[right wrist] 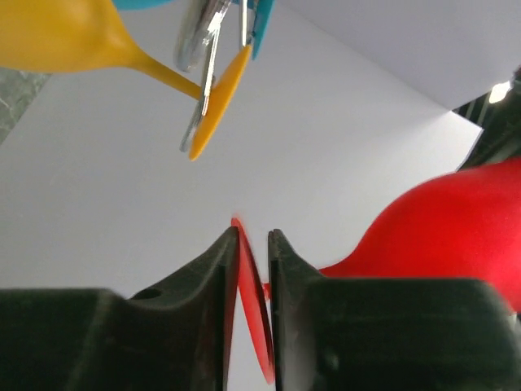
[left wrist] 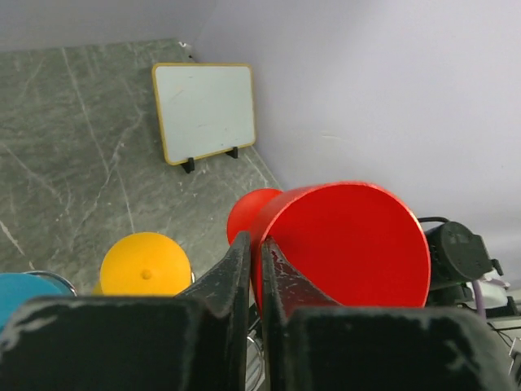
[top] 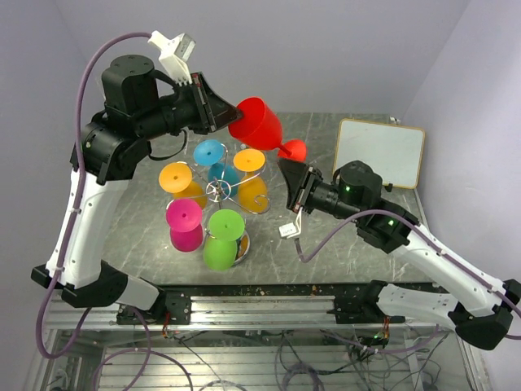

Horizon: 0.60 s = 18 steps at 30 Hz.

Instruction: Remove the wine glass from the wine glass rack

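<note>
A red wine glass hangs in the air on its side, above and behind the wine glass rack. My left gripper is shut on the rim of its bowl; in the left wrist view the red wall runs between the fingertips of that gripper. My right gripper comes up from below at the glass's foot. In the right wrist view the thin red foot disc sits slanted in the narrow gap of that gripper, touching both fingers.
The chrome rack carries several glasses upside down: orange, blue, yellow, pink, green. A small whiteboard stands at the back right. A white tag is fixed to my right gripper.
</note>
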{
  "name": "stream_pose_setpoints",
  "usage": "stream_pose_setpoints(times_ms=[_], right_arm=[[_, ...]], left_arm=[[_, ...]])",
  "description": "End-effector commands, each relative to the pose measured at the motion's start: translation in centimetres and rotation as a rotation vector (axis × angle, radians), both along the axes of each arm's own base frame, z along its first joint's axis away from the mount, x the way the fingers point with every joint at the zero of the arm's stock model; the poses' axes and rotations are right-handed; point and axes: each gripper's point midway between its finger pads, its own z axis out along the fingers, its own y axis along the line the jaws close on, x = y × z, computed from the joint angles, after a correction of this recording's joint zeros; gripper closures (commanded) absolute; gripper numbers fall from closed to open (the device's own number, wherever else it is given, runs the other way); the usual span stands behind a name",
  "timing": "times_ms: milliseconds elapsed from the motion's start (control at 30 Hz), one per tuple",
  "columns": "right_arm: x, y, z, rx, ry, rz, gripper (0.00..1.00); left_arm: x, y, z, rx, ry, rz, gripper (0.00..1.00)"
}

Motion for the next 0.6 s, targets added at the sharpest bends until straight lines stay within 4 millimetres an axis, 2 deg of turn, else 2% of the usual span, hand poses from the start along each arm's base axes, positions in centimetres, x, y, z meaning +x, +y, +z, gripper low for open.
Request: stream_pose_setpoints(times_ms=[0, 100, 200, 233, 267, 300, 400, 500, 567], right_arm=[[0.0, 0.0, 3.9, 0.076, -0.069, -0.013, 0.71], [0.0, 0.0, 4.6, 0.158, -0.004, -0.015, 0.55], [0.0, -0.8, 5.1, 0.246, 0.078, -0.042, 0.43], [-0.2, -1.2, 5.2, 0.270, 0.100, -0.046, 0.34], [-0.5, -1.6, 5.4, 0.302, 0.117, -0.052, 0.06], [-0.6, -2.1, 5.5, 0.352, 0.150, -0.059, 0.01], [-1.9, -3.5, 6.3, 0.505, 0.266, -0.043, 0.00], [-2.8, -4.8, 6.9, 0.710, 0.480, -0.038, 0.00], [-3.1, -5.3, 5.8, 0.764, 0.612, -0.062, 0.00]], left_arm=[[0.2, -0.3, -0.4, 0.010, 0.003, -0.016, 0.92], [0.3, -0.2, 0.5, -0.031, -0.020, 0.004, 0.93], [0.2, 0.7, 2.3, -0.085, -0.076, 0.050, 0.93], [0.2, 1.0, 3.1, -0.106, -0.101, 0.072, 0.93], [0.3, 1.5, 3.7, -0.121, -0.121, 0.097, 0.93], [0.5, 2.1, 4.4, -0.133, -0.139, 0.136, 0.93], [1.0, 3.6, 6.2, -0.165, -0.191, 0.223, 0.93], [1.7, 5.1, 7.7, -0.174, -0.250, 0.310, 0.93], [2.3, 6.1, 8.1, -0.161, -0.275, 0.375, 0.93]])
